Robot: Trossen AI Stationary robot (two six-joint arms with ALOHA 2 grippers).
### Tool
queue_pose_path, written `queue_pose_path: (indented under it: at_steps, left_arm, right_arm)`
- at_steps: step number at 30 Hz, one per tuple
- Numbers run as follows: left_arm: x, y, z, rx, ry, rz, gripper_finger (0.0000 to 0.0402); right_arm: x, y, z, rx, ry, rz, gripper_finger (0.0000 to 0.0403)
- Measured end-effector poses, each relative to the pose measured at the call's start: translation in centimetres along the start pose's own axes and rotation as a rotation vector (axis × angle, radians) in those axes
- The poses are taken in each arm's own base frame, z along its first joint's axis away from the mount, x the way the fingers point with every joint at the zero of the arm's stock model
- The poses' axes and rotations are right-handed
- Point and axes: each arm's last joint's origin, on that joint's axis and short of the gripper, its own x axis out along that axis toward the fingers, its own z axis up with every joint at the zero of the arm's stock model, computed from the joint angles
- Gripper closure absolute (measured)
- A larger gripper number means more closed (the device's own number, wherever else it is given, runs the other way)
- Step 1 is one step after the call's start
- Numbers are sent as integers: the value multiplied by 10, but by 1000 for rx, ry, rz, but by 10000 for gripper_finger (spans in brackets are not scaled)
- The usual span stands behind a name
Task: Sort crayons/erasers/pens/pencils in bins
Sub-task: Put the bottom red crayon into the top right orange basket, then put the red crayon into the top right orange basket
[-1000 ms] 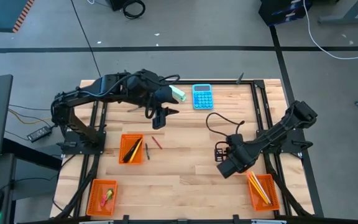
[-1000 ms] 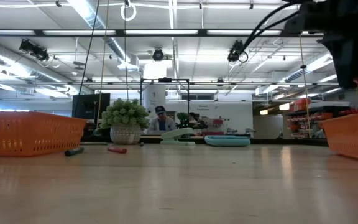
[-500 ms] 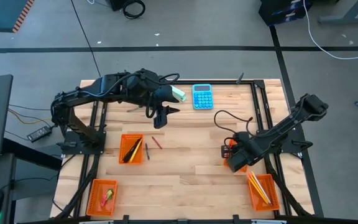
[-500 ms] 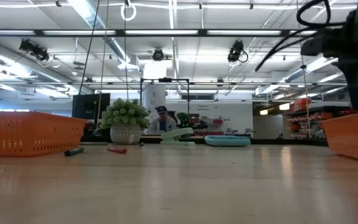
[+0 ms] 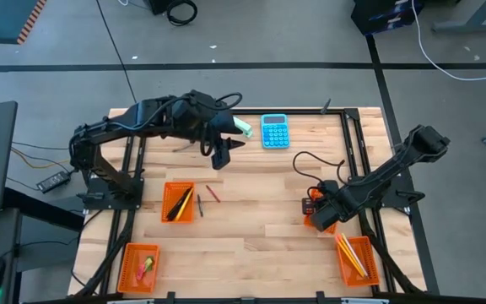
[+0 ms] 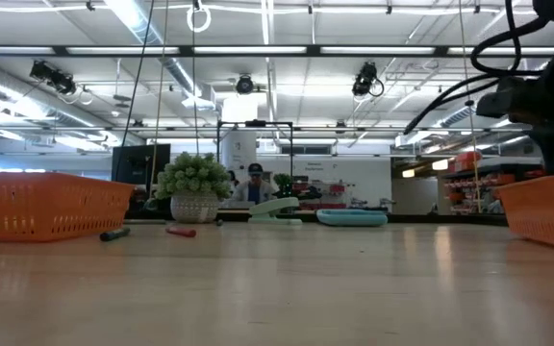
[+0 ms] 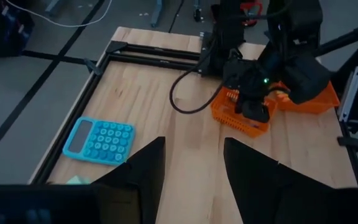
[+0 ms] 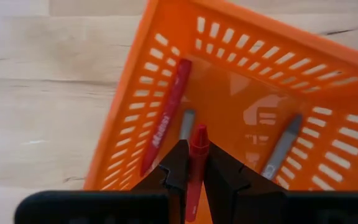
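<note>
The right gripper [image 8: 193,163] pinches a red crayon [image 8: 196,163] directly above the crayon bin [image 8: 328,155], release pending. Beyond it, pencils, pens and erasers appear binned; a pen [image 5: 199,205] and crayon [image 5: 213,193] remain loose.

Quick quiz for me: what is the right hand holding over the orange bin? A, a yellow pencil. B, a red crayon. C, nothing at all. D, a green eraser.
B: in the right wrist view the right hand is shut on a red crayon, poised over an orange bin that already holds another red stick and two grey ones.
</note>
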Motion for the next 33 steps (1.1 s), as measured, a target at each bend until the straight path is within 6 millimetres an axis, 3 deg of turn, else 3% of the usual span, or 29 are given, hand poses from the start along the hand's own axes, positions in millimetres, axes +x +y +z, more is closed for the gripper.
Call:
queue_pose_path:
  at_steps: [8,21,28,33]
  left_arm:
    - [0,3,2,-33,-17,20,230]
    - [0,4,1,-60,-10,37,229]
    - [2,5,-25,186,271,23,236]
    - [7,6,-29,284,302,-225,245]
  right_arm:
    - [16,-7,0,16,16,24,359]
    - [18,-8,0,2,24,10,339]
    - [17,-8,0,5,25,12,306]
    - [15,-4,0,20,33,19,287]
